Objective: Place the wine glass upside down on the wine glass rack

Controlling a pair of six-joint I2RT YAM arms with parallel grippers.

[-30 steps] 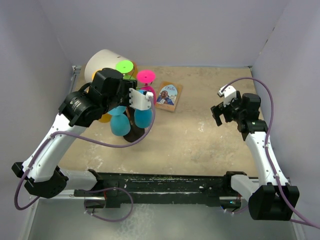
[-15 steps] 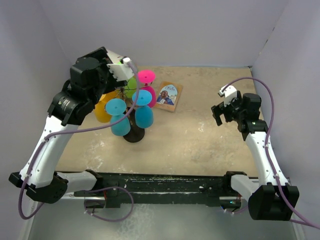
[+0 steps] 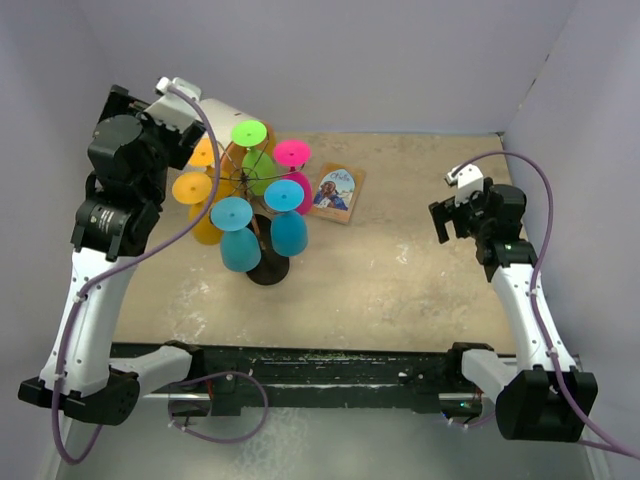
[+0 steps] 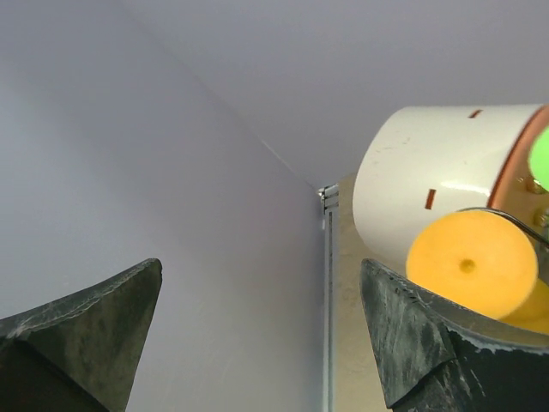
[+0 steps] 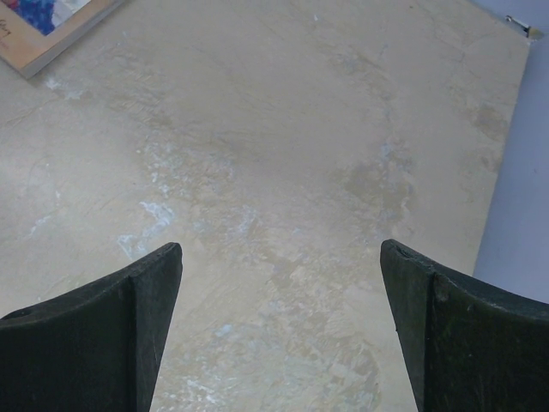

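Rack [image 3: 268, 272] stands at upper left of the table [image 3: 400, 270], with an orange glass [image 3: 190, 187] hanging upside down on it. Left pincer [image 4: 262, 266] is spread and empty; right pincer [image 5: 281, 249] is spread above the table.

No text could be read with certainty. The one printed thing was a flat rectangular card with a tan border and a blue-toned picture of a figure [image 3: 337, 192], lying face up on the beige tabletop [image 3: 420, 280]. In the top view a short line of curly lettering ran across the card's upper part, too small to make out. The right wrist view caught only one corner of the card [image 5: 47, 26], with a scrap of dark script cut off at the frame's edge. The white cylinder lying on its side [image 4: 429, 172] bore two short brownish dashes [image 4: 430, 198], which were plain marks, not letters or numbers.
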